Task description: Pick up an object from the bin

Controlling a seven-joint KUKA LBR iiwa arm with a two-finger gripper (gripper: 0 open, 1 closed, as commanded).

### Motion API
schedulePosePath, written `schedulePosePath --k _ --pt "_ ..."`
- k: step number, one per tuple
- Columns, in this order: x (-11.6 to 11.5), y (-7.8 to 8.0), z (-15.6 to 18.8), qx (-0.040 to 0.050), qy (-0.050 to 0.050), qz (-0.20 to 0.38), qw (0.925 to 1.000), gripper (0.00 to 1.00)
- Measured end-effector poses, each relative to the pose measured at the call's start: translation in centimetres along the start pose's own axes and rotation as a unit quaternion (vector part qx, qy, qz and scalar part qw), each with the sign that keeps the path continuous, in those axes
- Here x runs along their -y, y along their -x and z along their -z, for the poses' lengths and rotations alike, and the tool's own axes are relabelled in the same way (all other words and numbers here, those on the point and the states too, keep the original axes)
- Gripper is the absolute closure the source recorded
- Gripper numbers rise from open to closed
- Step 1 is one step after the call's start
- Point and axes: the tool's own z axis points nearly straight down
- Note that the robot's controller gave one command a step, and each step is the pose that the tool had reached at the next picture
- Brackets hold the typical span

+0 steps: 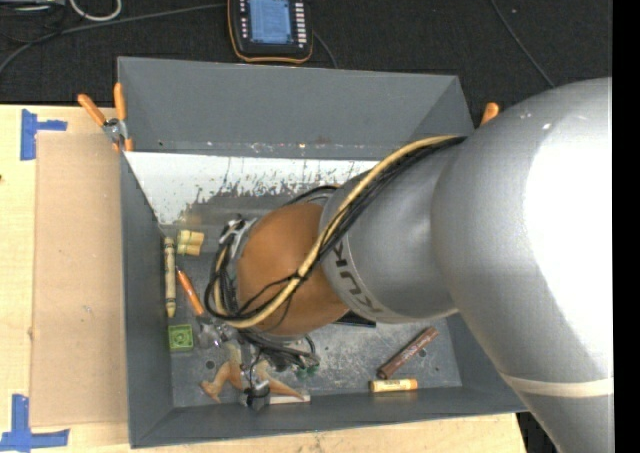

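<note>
Gripper point(262, 359) sits low over the near-left part of the bin point(290, 126), directly beneath the arm's orange wrist cover point(275, 276). Cover and cables point(330, 231) mask it, so whether it is open or closed cannot be told, and no grasp is confirmed. The things nearest it form a small heap point(250, 386) on the floor by the near wall: a tan stick point(288, 397), a small black piece point(254, 400) and an orange-tan piece point(222, 381), lying touching or overlapping. Which of these is the target cannot be determined. Judged by appearance, all are light, rigid and not fragile. The stick is likely best taken across its narrow width near mid-length, though it may roll or slide on the metal. Further left lies a green block point(180, 338); its flat sides should give a firmer hold. Beyond it, along the left wall, are an olive crayon point(169, 281), an orange crayon point(187, 293) beside it and a cream piece point(189, 239) at the far end. Well apart to the right are a brown stick point(408, 352) and a short yellow piece point(394, 386) near the near wall. The floor is bare grey metal, scuffed and probably slippery. Room is tight: the near wall stands close to the heap, and crowded neighbours could be dragged along or knocked aside.
</note>
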Motion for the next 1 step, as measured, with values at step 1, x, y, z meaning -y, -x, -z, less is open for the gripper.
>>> schedulePosePath --k 1 --pt "4.27 -2.71 -0.18 -0.009 0.005 0.183 0.983 1.0"
